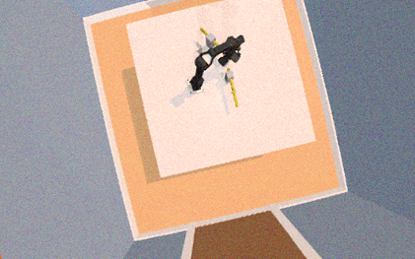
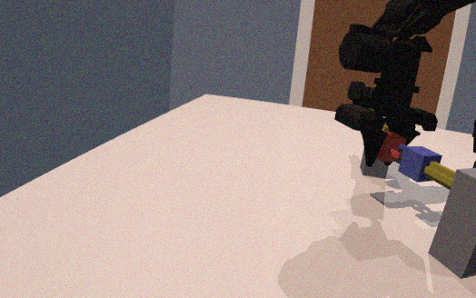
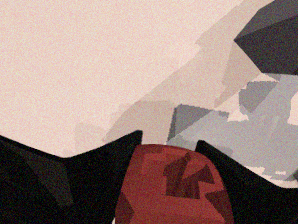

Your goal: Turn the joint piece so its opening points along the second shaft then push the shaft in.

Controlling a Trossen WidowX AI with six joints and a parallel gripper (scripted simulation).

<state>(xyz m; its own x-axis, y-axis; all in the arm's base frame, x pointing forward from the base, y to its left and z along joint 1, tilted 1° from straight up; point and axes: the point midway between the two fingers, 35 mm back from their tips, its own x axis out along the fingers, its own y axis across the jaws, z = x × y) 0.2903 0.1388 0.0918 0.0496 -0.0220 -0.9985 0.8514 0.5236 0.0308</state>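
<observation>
My gripper is shut on the red joint piece, with one finger on each side of it. Beside it in the exterior view, a blue cube sits on the end of the near yellow shaft, with a small red part between cube and joint piece. That shaft runs into a tall grey block. The second yellow shaft passes through the other grey block, behind the gripper in the exterior view. The joint piece's opening and its alignment with the second shaft are hidden.
The black arm reaches over the shafts from its base on the pale table top. A dark block stands at the upper right of the wrist view. Shadows cross the table around the blocks.
</observation>
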